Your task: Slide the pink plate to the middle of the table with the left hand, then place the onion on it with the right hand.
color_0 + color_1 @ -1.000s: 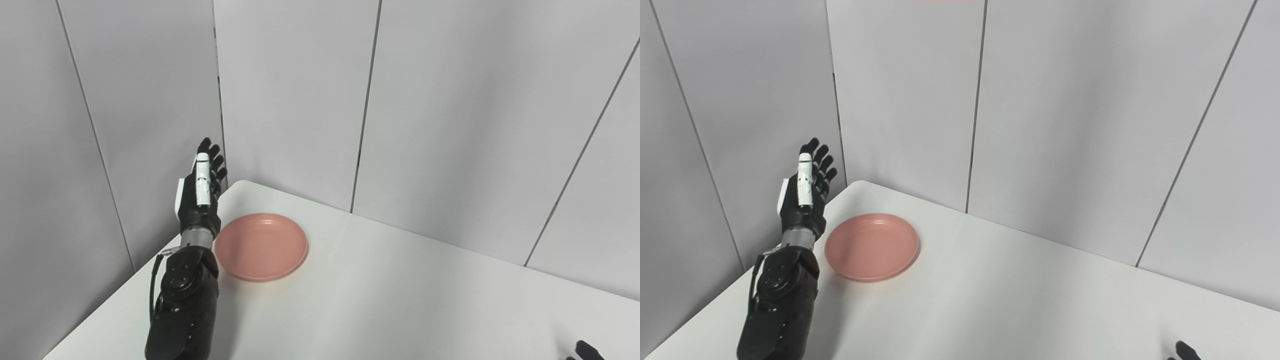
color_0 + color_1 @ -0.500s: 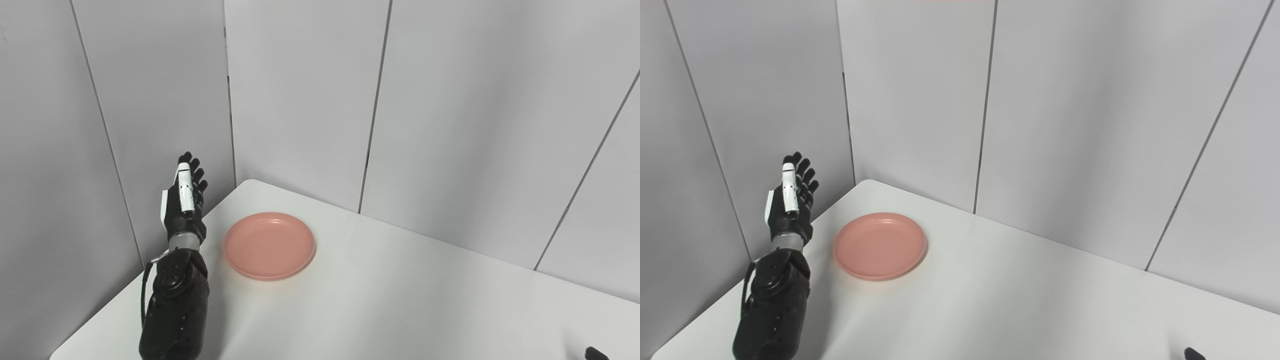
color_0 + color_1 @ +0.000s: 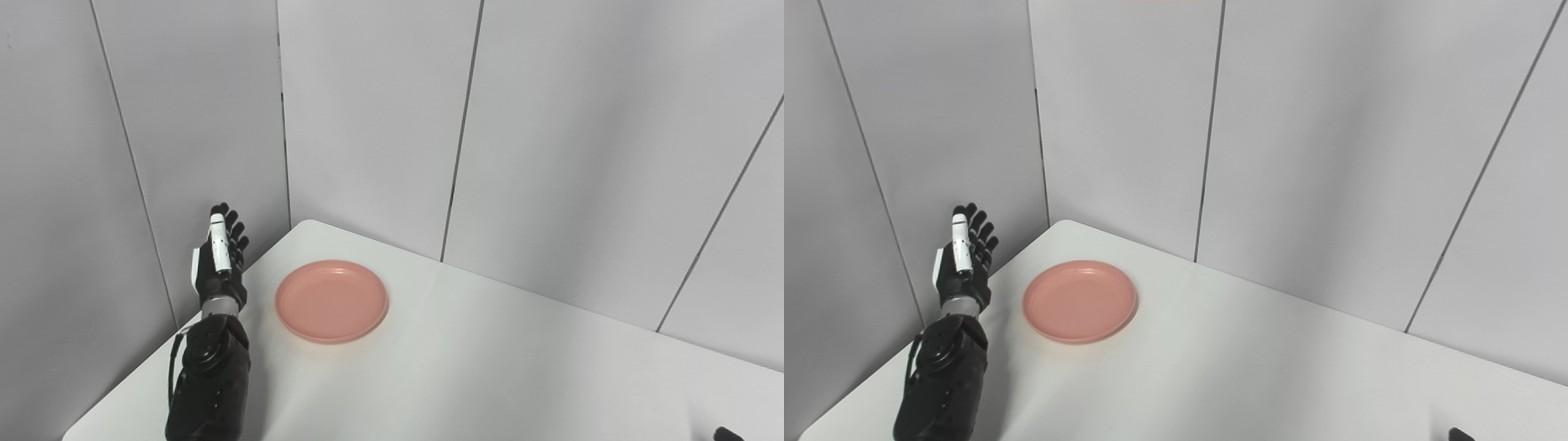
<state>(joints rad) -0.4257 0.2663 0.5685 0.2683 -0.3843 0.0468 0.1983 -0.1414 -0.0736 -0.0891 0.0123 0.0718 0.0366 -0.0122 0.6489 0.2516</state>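
1. Left eye view, near-left of table (image 3: pixel 490 380): left hand (image 3: pixel 217 263) upright, fingers extended and apart, holding nothing, palm edge toward the plate (image 3: pixel 331 300). Plate lies to the hand's right, close but apart, a strip of bare table between them. Plate round, no long axis; sits flat near the table's far-left corner, well off the middle.
2. Same view, bottom right corner: a dark tip of the right hand (image 3: pixel 726 435) only; whether open or closed, cannot tell. Left hand is by far the nearer to the plate. Onion: not in view.
3. Right eye view: left hand (image 3: pixel 961 269) shows a wider gap to the plate (image 3: pixel 1080 301), confirming no contact; the fingers read more clearly as spread here. Right hand (image 3: pixel 1459 435) is again a bare sliver at the lower edge.
4. Judgement: the coming push calls for the hand to move rightward against the rim, then push the plate toward the table's middle.
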